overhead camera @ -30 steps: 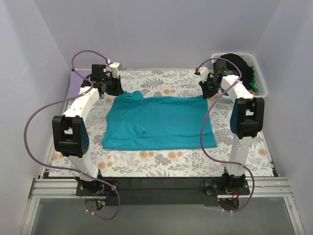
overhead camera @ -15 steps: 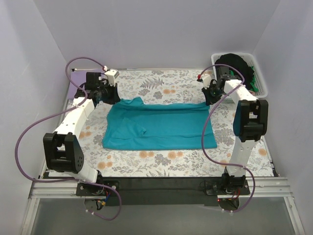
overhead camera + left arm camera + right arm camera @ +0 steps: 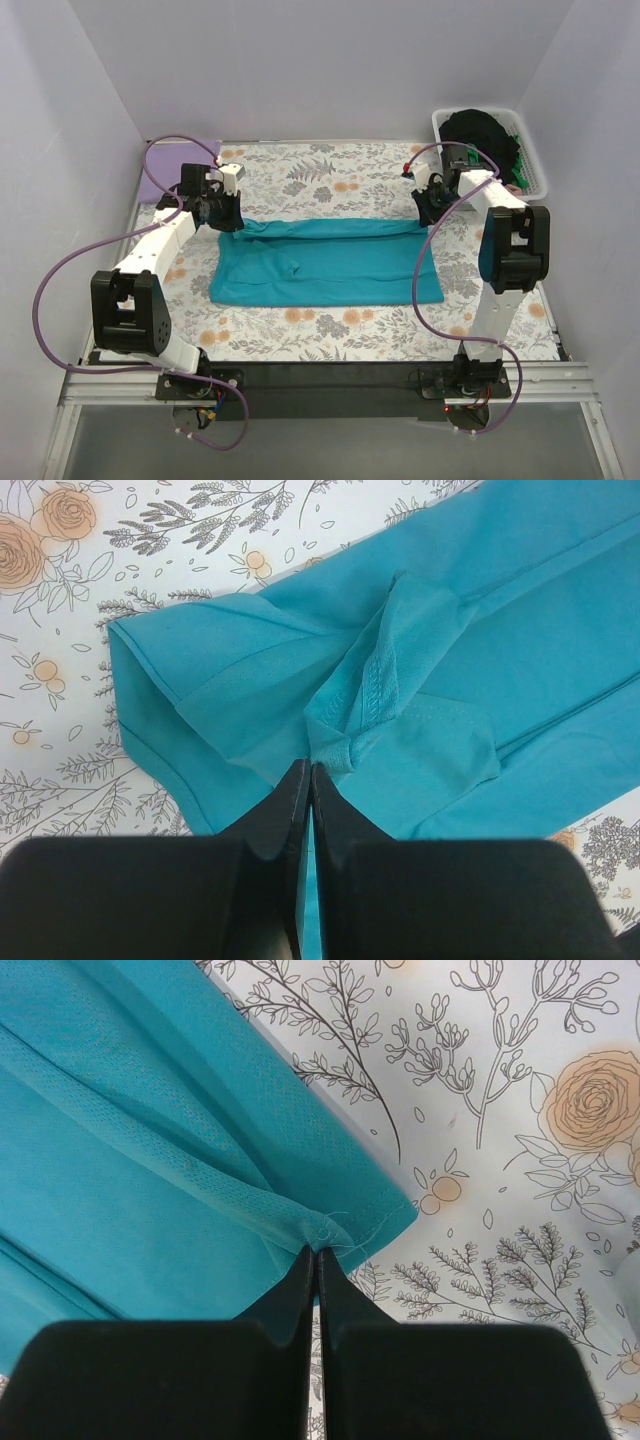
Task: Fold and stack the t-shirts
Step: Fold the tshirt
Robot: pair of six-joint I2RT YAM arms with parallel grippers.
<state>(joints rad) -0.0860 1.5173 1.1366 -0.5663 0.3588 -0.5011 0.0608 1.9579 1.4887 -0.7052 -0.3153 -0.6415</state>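
From above, the left claw (image 3: 222,212) and right claw (image 3: 430,208) each clamped the teal t-shirt's (image 3: 325,265) far edge, with open floral cloth (image 3: 320,170) beyond them; the white basket (image 3: 536,160) behind the right claw held black shirts (image 3: 480,128); the left wrist view showed fingers (image 3: 285,805) pinching a bunched seam; the right wrist view, a hem corner.

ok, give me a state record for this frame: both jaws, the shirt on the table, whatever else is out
left jaws: shut, pinching the far-left corner of the teal t-shirt
right jaws: shut, pinching the far-right corner of the same shirt
teal t-shirt: far edge gathered in both jaws, near part flat on the floral table cloth
fold: begun, not finished
lavender t-shirt: far-left corner, not held
basket: far right, black cloth inside
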